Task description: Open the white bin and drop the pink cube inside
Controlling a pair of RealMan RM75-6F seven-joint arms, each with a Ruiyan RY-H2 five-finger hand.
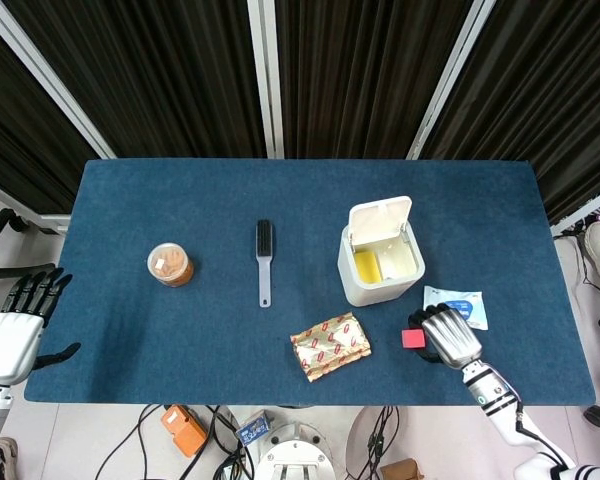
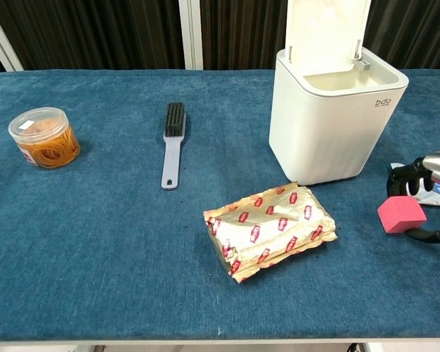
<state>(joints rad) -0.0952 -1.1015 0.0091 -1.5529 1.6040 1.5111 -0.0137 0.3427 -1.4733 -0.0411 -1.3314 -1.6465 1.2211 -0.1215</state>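
Note:
The white bin [image 1: 380, 264] [image 2: 332, 125] stands right of the table's middle, its lid [image 2: 328, 33] swung up and open. In front of it and to the right, my right hand [image 1: 446, 336] [image 2: 428, 171] grips the pink cube [image 1: 413, 338] [image 2: 400, 214], with dark fingers [image 2: 403, 174] curled over the cube's top and the thumb under its right side. The cube is tilted a little, just above the cloth. My left hand [image 1: 16, 328] hangs open off the table's front left corner, holding nothing; the chest view does not show it.
A gold foil packet [image 1: 330, 345] [image 2: 271, 226] lies left of the cube. A white-and-blue sachet [image 1: 460, 303] lies right behind my right hand. A grey brush [image 1: 264, 261] [image 2: 171, 143] and a clear jar of rubber bands [image 1: 170, 265] [image 2: 44, 137] sit further left.

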